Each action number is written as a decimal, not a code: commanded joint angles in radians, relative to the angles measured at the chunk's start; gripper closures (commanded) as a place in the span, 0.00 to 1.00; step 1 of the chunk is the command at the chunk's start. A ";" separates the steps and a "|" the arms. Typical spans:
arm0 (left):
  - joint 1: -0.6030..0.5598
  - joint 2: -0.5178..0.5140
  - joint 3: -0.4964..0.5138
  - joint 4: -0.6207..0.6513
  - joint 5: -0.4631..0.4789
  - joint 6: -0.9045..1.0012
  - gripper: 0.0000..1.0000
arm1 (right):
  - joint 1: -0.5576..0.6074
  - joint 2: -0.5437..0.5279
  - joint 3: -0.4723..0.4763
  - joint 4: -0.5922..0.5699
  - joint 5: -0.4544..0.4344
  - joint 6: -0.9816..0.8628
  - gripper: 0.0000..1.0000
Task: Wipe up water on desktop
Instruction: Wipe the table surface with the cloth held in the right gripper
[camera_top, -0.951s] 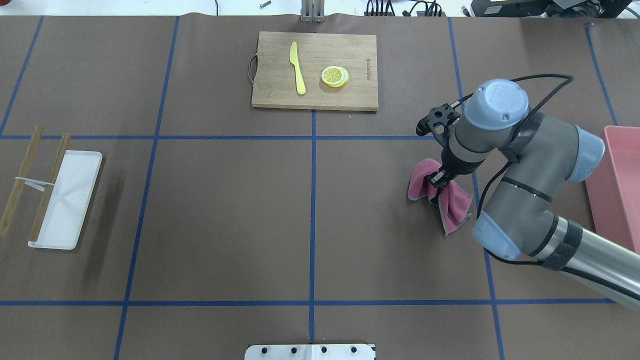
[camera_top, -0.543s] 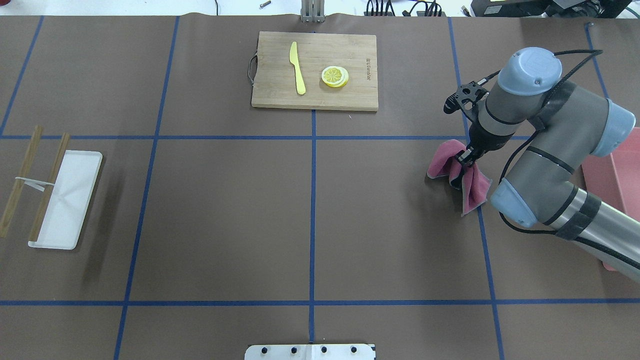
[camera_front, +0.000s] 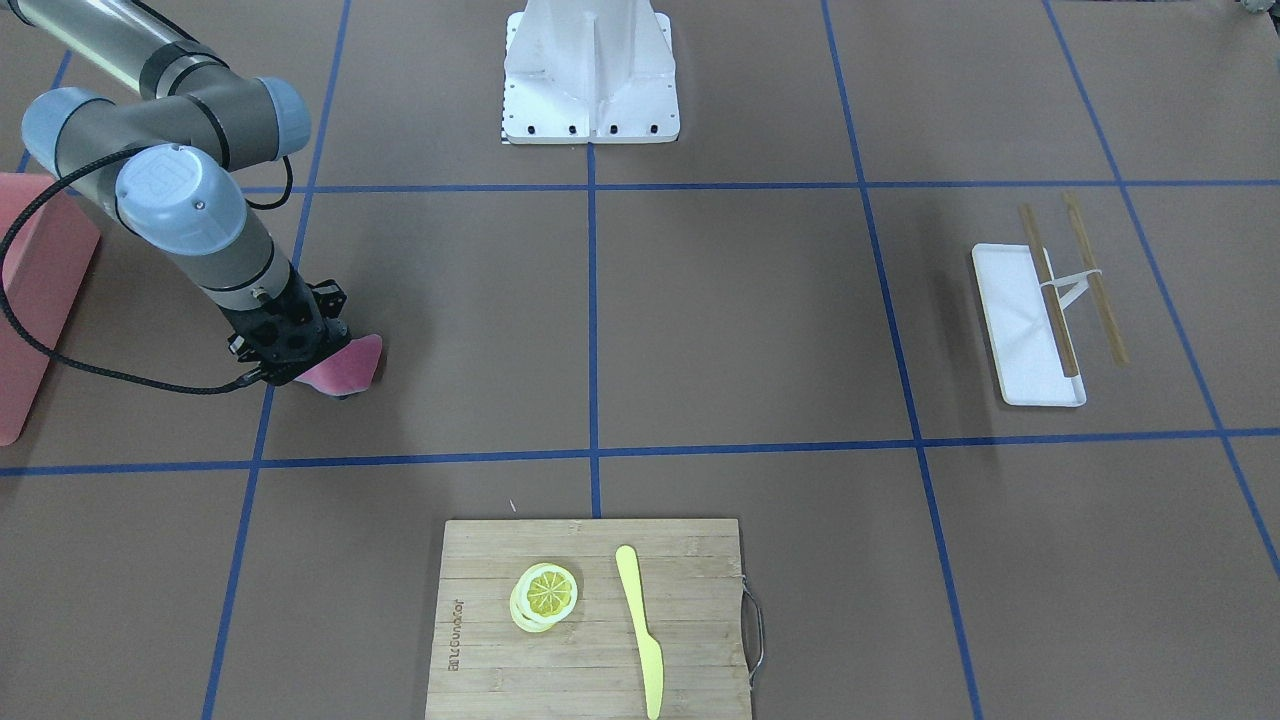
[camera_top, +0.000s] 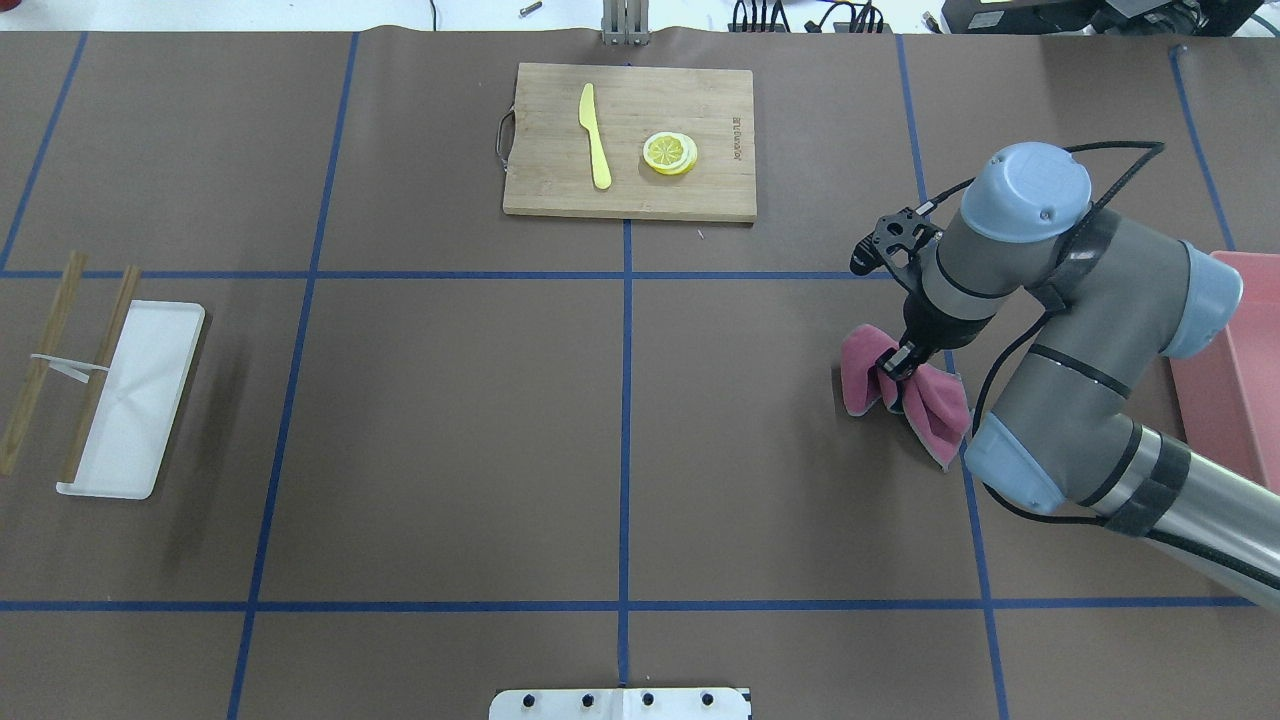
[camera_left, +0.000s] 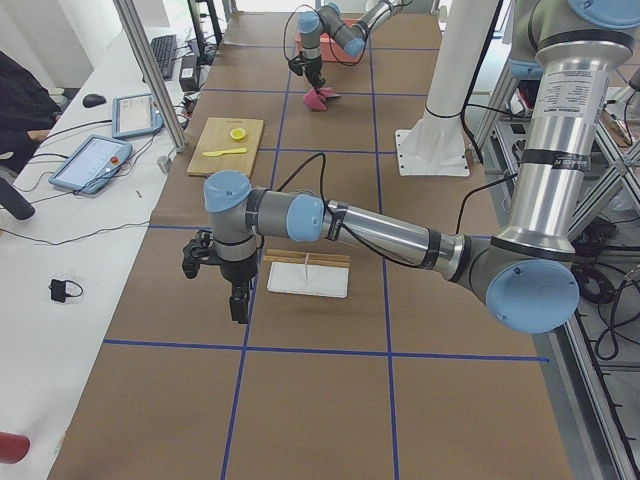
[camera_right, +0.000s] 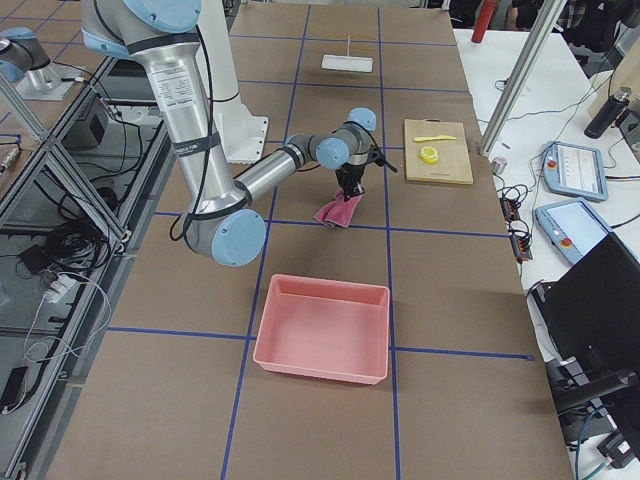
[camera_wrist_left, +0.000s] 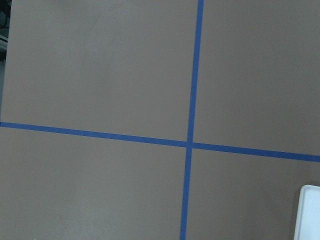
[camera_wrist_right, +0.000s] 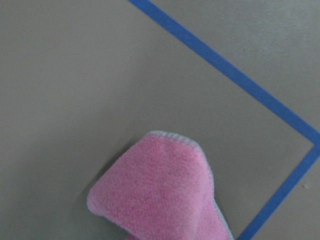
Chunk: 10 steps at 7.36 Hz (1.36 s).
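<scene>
The desktop (camera_top: 450, 430) is a matte brown surface with a grid of blue tape lines. My right gripper (camera_top: 893, 372) is shut on a pink cloth (camera_top: 930, 412) and presses it onto the desktop right of centre, beside a blue line. The cloth also shows in the front-facing view (camera_front: 352, 364), the right side view (camera_right: 335, 212) and the right wrist view (camera_wrist_right: 155, 190). I can make out no water. My left gripper (camera_left: 240, 300) hangs over the desktop beside the white tray, seen only in the left side view; I cannot tell if it is open or shut.
A bamboo cutting board (camera_top: 630, 195) at the far middle holds a yellow knife (camera_top: 595, 135) and a lemon slice (camera_top: 670, 153). A white tray (camera_top: 135, 400) with wooden chopsticks (camera_top: 40, 360) lies at the left. A pink bin (camera_top: 1235, 370) stands at the right edge.
My right gripper carried the pink cloth away and to the right across the desktop, then back toward the near left, ending close to where it was a second ago.
</scene>
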 joint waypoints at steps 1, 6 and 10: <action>-0.013 -0.002 0.014 -0.001 -0.001 0.033 0.02 | -0.127 -0.062 0.122 0.005 0.005 0.166 1.00; -0.016 -0.002 0.003 0.000 0.000 0.030 0.02 | -0.201 -0.104 0.143 0.001 -0.018 0.278 1.00; -0.016 0.006 0.005 -0.001 -0.001 0.027 0.02 | -0.011 -0.090 0.042 -0.004 0.004 0.166 1.00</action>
